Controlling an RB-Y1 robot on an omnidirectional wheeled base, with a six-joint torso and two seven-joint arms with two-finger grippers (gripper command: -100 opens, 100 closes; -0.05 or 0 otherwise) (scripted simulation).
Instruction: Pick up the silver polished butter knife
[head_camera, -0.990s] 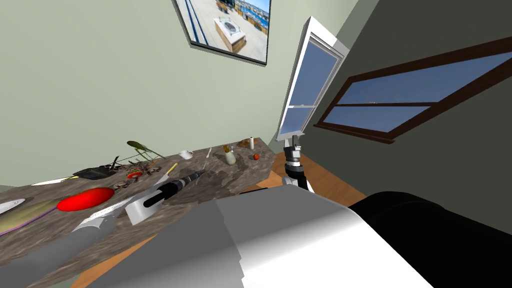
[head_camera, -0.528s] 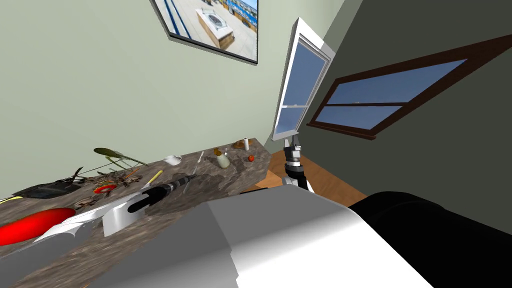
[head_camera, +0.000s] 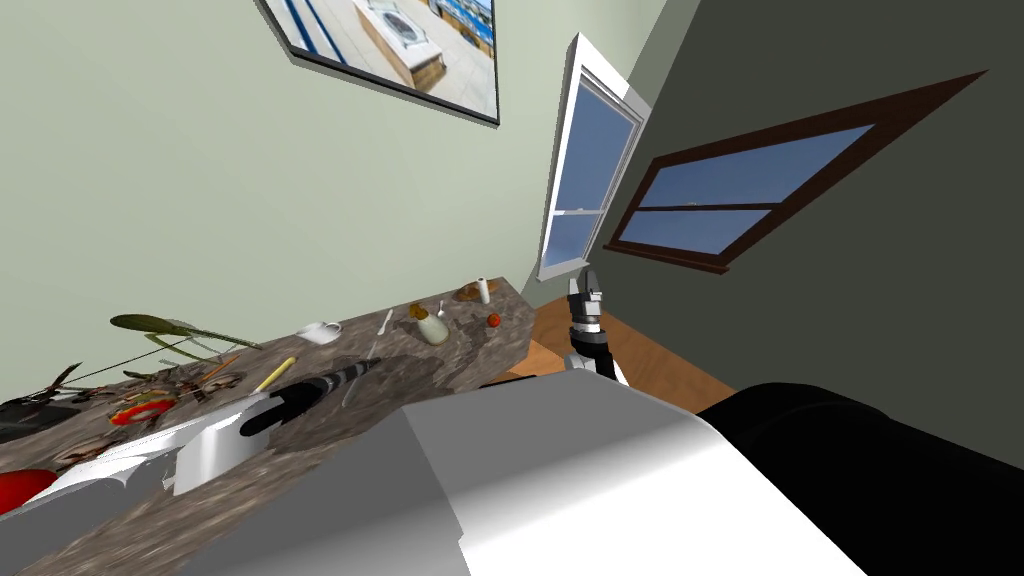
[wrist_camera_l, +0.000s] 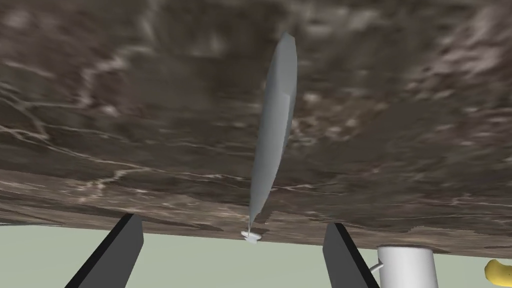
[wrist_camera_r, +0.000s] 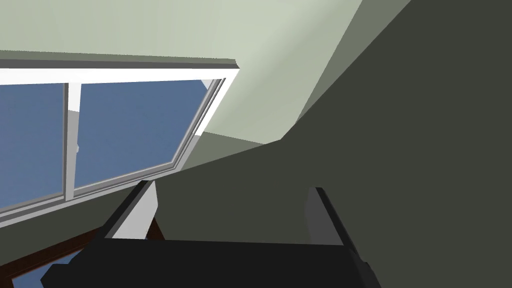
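Observation:
The butter knife (wrist_camera_l: 274, 135), a long slim plain grey blade, lies flat on the brown marbled table top (wrist_camera_l: 125, 100). My left gripper (wrist_camera_l: 234, 221) is open just above the table, and the knife lies ahead of and below its fingers (wrist_camera_l: 122, 245), not yet between them. In the head view the left gripper (head_camera: 370, 364) is stretched out over the middle of the table (head_camera: 470, 350), and the knife (head_camera: 352, 385) shows as a thin pale line beside it. My right gripper (head_camera: 585, 290) is raised past the table's right corner, open (wrist_camera_r: 231, 189) and holding nothing.
A white mug (wrist_camera_l: 405, 265) and a yellow thing (wrist_camera_l: 497, 270) stand near the knife by the table's far edge. On the table are also a mug (head_camera: 318, 332), a jar (head_camera: 432, 328), a small red fruit (head_camera: 493, 320), a white bottle (head_camera: 483, 290) and clutter (head_camera: 140, 410) at the left. Wooden floor (head_camera: 640, 360) lies on the right.
The whole head picture has slid left, so my head or base has turned right. The left arm stays stretched over the table and the right arm stays raised.

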